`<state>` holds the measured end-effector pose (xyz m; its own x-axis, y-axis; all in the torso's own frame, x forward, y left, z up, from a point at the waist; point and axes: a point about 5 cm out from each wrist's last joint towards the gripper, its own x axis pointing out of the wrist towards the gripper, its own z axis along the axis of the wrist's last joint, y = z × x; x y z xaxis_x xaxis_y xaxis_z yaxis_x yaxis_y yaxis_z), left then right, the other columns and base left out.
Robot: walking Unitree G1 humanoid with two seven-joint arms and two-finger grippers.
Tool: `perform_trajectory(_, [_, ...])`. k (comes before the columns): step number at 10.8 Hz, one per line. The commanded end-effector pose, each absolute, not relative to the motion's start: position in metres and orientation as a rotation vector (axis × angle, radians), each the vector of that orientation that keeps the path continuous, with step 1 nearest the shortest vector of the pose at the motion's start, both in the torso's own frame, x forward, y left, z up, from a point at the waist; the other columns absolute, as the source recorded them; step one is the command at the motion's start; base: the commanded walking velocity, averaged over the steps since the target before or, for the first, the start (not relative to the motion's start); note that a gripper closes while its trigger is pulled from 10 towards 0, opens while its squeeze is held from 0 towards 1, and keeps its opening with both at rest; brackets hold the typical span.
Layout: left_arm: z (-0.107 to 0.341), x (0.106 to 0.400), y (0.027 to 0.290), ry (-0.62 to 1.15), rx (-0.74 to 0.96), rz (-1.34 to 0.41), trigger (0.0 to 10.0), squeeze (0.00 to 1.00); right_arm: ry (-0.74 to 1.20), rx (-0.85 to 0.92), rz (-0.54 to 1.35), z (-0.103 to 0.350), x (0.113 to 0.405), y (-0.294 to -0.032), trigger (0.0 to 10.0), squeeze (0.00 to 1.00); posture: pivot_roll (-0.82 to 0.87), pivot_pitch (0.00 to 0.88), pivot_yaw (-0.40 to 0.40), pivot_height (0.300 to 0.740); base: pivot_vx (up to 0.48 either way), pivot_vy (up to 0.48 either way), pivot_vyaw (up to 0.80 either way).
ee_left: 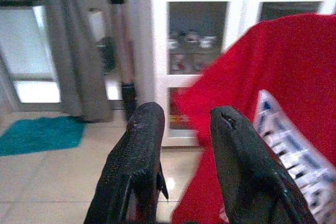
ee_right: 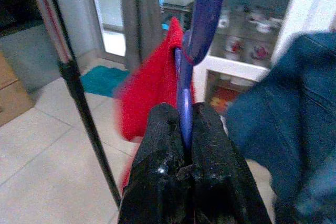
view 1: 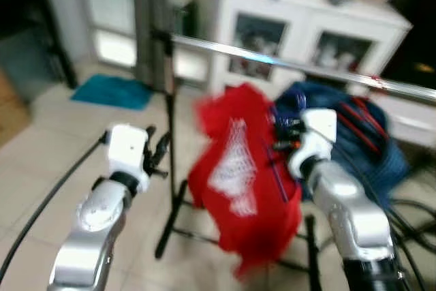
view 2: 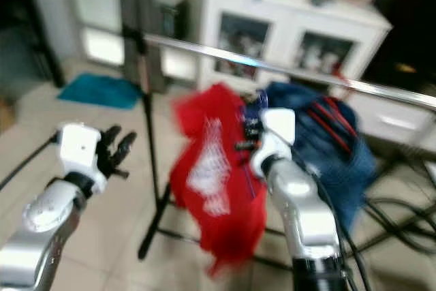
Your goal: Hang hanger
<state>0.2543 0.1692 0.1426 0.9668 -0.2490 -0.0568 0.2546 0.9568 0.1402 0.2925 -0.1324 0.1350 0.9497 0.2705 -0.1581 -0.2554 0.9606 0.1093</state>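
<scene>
A red shirt with a white print [view 1: 238, 168] hangs on a blue hanger [ee_right: 185, 77]. My right gripper [ee_right: 184, 124] is shut on the hanger's neck, with the hook rising above the fingers. It holds the shirt just below the silver rail [view 1: 286, 65] of a clothes rack. A dark blue garment [view 1: 368, 134] hangs on the rail to the right of the shirt. My left gripper [view 1: 158, 151] is raised to the left of the shirt, open, with nothing between its fingers [ee_left: 139, 156].
The rack's black upright pole [view 1: 169, 141] and its foot stand between my arms on the tiled floor. A white cabinet with glass doors [view 1: 306, 39] stands behind the rail. A teal mat [view 1: 112, 91] lies far left. Black cables [view 1: 409, 216] trail at right.
</scene>
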Motion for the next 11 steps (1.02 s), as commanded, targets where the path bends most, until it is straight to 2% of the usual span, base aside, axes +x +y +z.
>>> perform_trajectory(1, [0.146, 0.256, 0.173, 0.03, 0.163, -0.241, 10.0, 0.0, 0.117, 0.086, 0.285, 0.146, 0.295, -0.127, 10.0, 0.0, 0.0, 0.0, -0.104, 0.74, 0.405, 0.0, 0.0])
perform_trajectory(5, [0.144, 0.256, 0.171, 0.032, 0.166, -0.27, 10.0, 0.0, 0.097, 0.107, 0.272, 0.15, 0.297, -0.128, 10.0, 0.0, 0.0, 0.0, -0.102, 0.74, 0.399, 0.0, 0.0])
perform_trajectory(8, [0.144, 0.254, 0.159, 0.038, 0.183, -0.411, 10.0, 0.0, 0.061, 0.16, 0.241, 0.158, 0.302, -0.131, 10.0, 0.0, 0.0, 0.0, -0.092, 0.74, 0.0, 0.0, 0.0])
perform_trajectory(11, [0.15, 0.256, 0.15, 0.037, 0.177, -0.576, 10.0, 0.0, 0.107, 0.101, 0.172, 0.16, 0.327, -0.133, 10.0, 0.0, -0.01, 0.0, -0.078, 0.74, 0.0, 0.0, 0.0])
